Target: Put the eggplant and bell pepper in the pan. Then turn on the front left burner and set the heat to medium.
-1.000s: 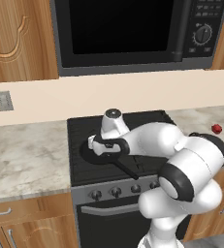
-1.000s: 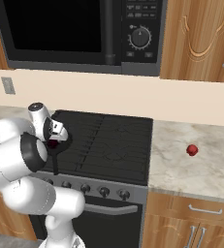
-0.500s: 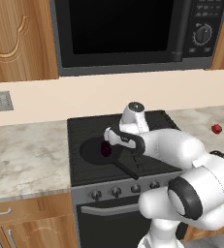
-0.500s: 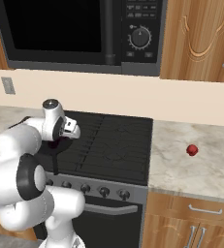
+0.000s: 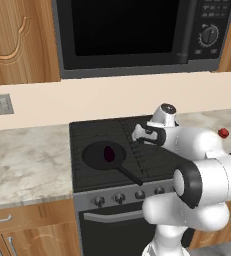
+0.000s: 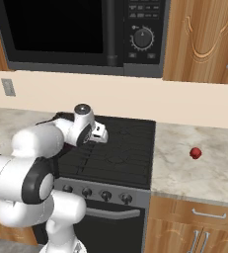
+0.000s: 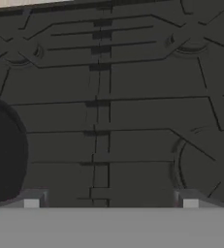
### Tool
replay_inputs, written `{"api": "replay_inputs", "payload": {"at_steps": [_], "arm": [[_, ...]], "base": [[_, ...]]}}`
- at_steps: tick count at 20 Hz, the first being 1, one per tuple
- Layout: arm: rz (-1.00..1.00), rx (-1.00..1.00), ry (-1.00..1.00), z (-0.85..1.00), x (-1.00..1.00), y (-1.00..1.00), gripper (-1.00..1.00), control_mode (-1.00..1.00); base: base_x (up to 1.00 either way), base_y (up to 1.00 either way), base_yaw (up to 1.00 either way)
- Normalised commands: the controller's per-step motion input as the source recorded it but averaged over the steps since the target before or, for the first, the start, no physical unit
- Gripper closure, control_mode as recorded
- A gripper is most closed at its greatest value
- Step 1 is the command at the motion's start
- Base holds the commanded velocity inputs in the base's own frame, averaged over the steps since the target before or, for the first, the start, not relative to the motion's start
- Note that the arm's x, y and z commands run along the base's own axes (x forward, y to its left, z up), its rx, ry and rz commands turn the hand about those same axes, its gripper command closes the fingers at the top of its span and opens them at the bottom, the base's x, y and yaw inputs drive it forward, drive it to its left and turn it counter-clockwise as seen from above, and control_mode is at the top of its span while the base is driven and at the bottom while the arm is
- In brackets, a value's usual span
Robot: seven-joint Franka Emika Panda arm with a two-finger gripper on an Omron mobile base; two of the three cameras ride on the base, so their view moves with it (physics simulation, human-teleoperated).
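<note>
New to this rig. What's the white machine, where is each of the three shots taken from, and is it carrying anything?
The white machine is a simulated robot arm on a base that can drive. Two pictures come from cameras on that base, behind the arm to its left and right; the third looks along the gripper down at the stove grates.

The eggplant lies in the pan on the front left burner. The bell pepper sits on the counter right of the stove. The jaws are open and hold nothing, above the middle of the cooktop.
</note>
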Motion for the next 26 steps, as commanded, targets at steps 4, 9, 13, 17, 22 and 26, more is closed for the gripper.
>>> {"api": "replay_inputs", "payload": {"at_steps": [4, 9, 13, 17, 22, 26], "arm": [[0.00, 0.00, 0.03, 0.01, 0.26, -1.00, -1.00, -1.00], [0.00, 0.00, 0.04, 0.00, 0.01, -1.00, -1.00, -1.00], [0.00, 0.00, 0.01, 0.00, 0.00, -1.00, -1.00, -1.00], [0.00, 0.00, 0.00, 0.00, 0.00, -0.96, -1.00, -1.00], [-0.03, -0.01, 0.00, 0.00, 0.00, -0.83, -1.00, -1.00], [-0.01, -0.10, 0.02, 0.00, 0.00, -0.61, -1.00, -1.00]], "base": [[0.00, 0.00, 0.00], [0.00, 0.00, 0.00], [0.00, 0.00, 0.00], [0.00, 0.00, 0.00], [0.00, 0.00, 0.00], [0.00, 0.00, 0.00]]}}
